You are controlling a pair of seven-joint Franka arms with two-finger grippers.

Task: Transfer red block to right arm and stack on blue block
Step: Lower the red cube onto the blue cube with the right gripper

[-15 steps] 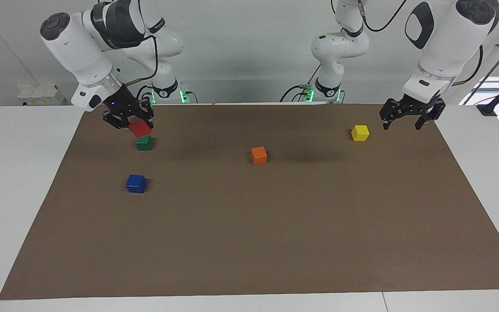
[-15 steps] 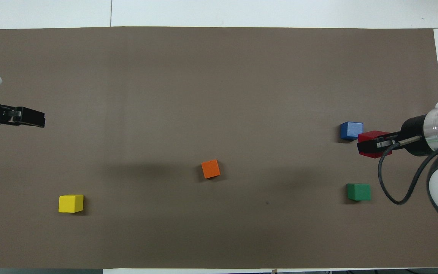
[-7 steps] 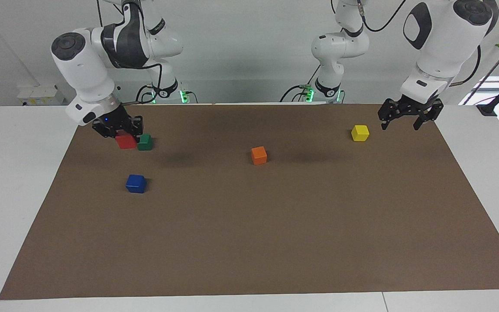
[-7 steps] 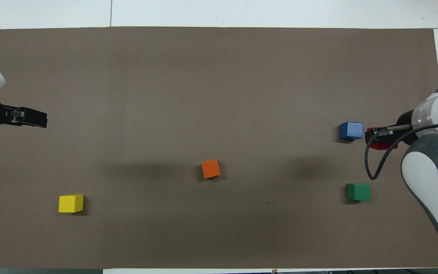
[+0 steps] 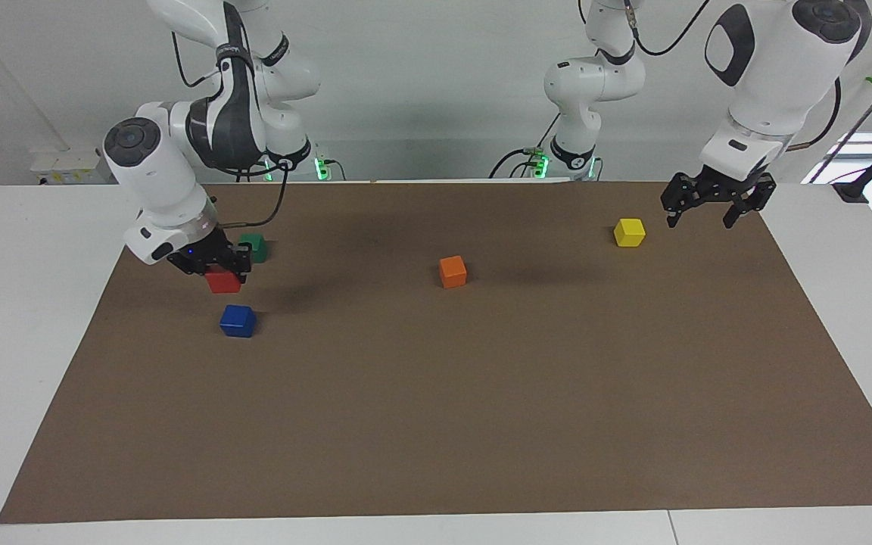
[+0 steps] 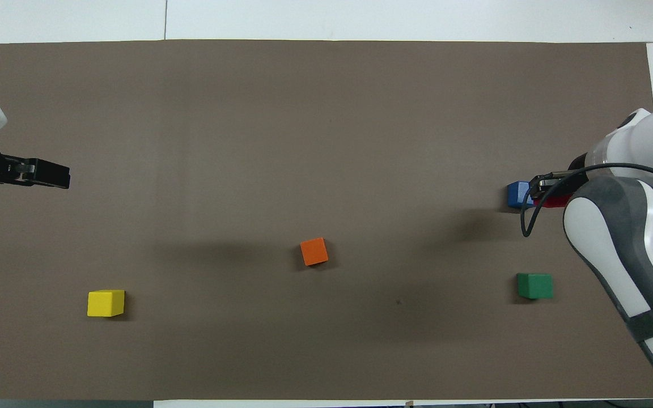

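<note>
The right tool (image 5: 213, 266), clamped on the red block (image 5: 223, 281), has swung toward the blue block and come lower; it now hangs over the mat (image 5: 436, 424) just beside the blue block (image 5: 238, 321), the red block raised and not touching it. The left tool (image 5: 714, 203), fingers apart, still waits near the yellow block (image 5: 629, 232). The orange block (image 5: 453, 271) has not moved.
</note>
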